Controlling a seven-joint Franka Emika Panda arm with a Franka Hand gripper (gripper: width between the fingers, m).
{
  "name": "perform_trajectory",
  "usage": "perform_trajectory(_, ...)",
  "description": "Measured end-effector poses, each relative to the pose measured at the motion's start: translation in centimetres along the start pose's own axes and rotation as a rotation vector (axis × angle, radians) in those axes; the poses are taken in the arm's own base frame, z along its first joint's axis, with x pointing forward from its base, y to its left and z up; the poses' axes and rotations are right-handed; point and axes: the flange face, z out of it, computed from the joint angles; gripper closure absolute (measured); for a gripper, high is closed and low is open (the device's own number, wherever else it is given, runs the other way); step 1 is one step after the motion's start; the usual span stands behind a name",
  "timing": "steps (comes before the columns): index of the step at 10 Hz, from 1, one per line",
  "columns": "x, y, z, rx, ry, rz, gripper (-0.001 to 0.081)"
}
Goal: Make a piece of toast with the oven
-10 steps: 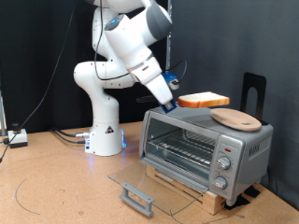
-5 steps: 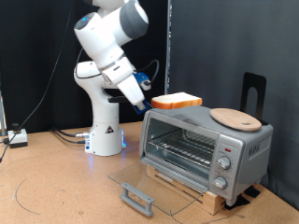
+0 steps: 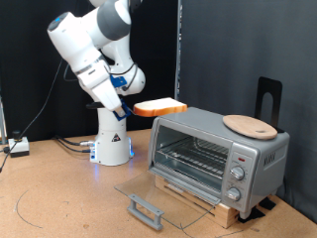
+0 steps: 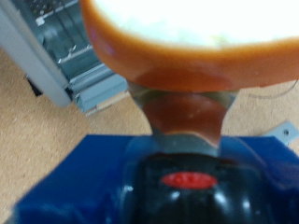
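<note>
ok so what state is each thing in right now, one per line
piece of toast: held level in the air, off the oven's top, toward the exterior view's left
gripper: shut on the handle of the spatula under the toast
oven: door folded down open, wire rack bare
wooden plate: lying flat on the oven's top

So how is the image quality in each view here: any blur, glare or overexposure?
Exterior view: sharp and evenly lit, black backdrop, oven clear, faint reflections on its open glass door. Wrist view: soft and out of focus up close, the piece of toast blown out white on top, gripper blurred.
</note>
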Motion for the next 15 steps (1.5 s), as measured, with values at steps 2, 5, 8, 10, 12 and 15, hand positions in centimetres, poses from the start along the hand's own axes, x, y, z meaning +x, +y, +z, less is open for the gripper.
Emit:
perform_trajectory(2,-2.0,1.4,-1.6,-0.022,0.001,0.027,0.0397)
perform_trajectory(5,-2.8,1.8,-1.5,-0.021,0.0,0.023,0.0397)
perform_trajectory(8,-4.9,3.1,2.1,-0.031,-0.032,-0.044,0.0397)
perform_trajectory(10,-6.2,4.4,4.6,-0.055,-0.053,-0.076,0.0397)
perform_trajectory(12,-6.4,5.5,6.8,-0.074,-0.067,-0.073,0.0397)
perform_trajectory(15,-5.4,6.3,9.8,-0.08,-0.069,-0.075,0.0397)
